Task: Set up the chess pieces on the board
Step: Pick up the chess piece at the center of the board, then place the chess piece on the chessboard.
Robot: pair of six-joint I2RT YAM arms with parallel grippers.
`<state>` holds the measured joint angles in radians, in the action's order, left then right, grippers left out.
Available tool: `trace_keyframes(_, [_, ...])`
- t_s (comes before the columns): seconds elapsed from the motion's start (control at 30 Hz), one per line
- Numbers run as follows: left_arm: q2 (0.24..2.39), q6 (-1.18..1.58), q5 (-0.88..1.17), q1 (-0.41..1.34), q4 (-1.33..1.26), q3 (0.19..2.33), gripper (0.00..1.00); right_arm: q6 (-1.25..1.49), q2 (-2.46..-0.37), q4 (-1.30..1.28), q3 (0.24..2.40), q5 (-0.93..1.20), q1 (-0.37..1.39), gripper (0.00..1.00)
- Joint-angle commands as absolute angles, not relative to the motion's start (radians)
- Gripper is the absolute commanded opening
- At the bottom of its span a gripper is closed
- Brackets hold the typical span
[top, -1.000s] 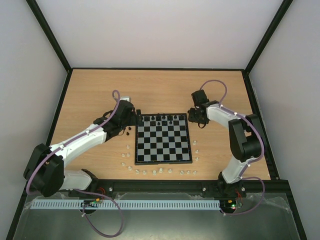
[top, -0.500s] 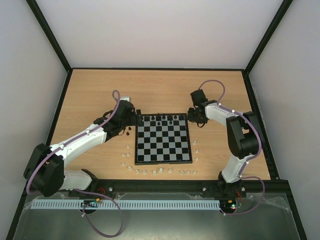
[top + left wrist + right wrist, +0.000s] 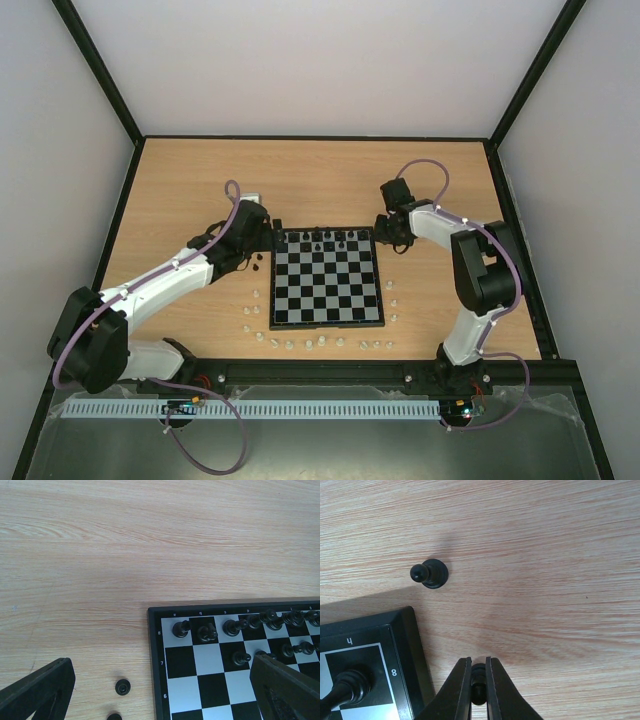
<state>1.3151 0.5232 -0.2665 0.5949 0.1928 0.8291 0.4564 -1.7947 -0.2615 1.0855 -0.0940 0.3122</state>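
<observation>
At the bottom centre of the right wrist view, the right gripper [image 3: 478, 664] has its jaws clamped on a small black chess piece [image 3: 479, 682] over the wooden table [image 3: 545, 555], just off the board [image 3: 412, 645] corner, probably to carry it to its square. A black pawn [image 3: 430, 573] waits beyond, upper left. The left gripper [image 3: 250, 243], jaws spread wide, hovers over two loose black pieces [image 3: 123, 686] beside the board's far-left corner, likely lining up its own pick.

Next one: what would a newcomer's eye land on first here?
The black-and-white board sits mid-table, with black pieces crowding its far rows and pale pieces strewn along its near edge. Off its far right corner the right gripper is pinched shut on a small black piece, a pawn loose nearby. The left gripper hangs wide open, straddling the far left corner.
</observation>
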Motion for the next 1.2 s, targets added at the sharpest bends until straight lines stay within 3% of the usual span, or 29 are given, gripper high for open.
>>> trace_keyframes(0.0, [1.319, 0.516, -0.281, 0.591, 0.190, 0.821, 0.99, 0.457, -1.785, -0.293, 1.089, -0.102, 0.311, 0.03])
trace_keyframes(0.47, [1.322, 0.518, -0.282, 0.587, 0.187, 0.820, 0.99, 0.463, -1.658, -0.387, 1.129, -0.171, 0.418, 0.02])
trace_keyframes(1.17, [1.325, 0.518, -0.284, 0.581, 0.187, 0.819, 0.99, 0.461, -1.799, -0.467, 1.248, -0.177, 0.578, 0.02])
